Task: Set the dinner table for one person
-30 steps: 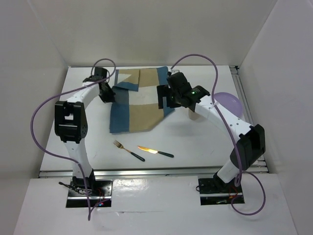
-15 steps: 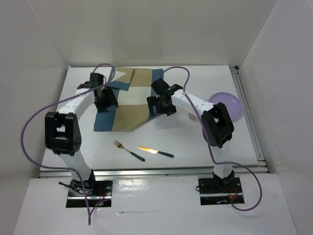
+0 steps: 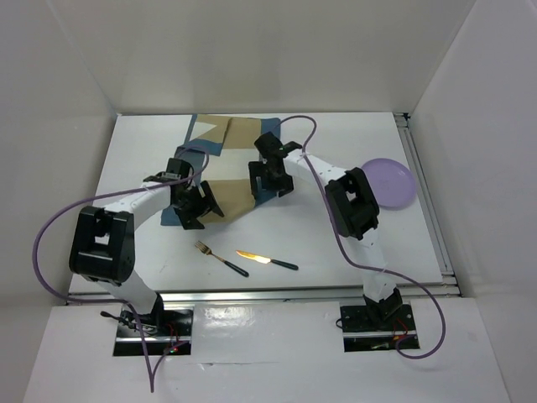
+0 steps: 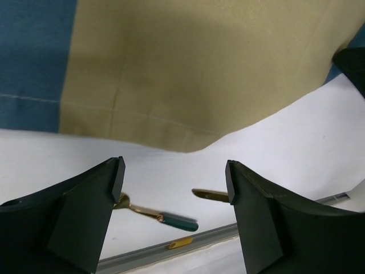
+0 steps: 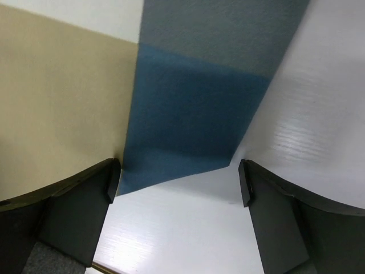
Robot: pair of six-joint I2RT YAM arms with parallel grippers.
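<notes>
while the white table (image 3: 336,243) fills the whole space under both arms, the blue and tan placemat (image 3: 231,180) lies rumpled on its far middle, one far corner folded over. the left gripper (image 4: 174,171) hovers over the mat's near tan edge, fingers apart and empty. the right gripper (image 5: 178,171) hovers over a blue corner, fingers apart too. the step looks like flattening the mat. next, each gripper probably needs to drop and pinch an edge. a fork (image 3: 221,259) and knife (image 3: 267,259) lie near; a purple plate (image 3: 391,181) sits at the right edge.
</notes>
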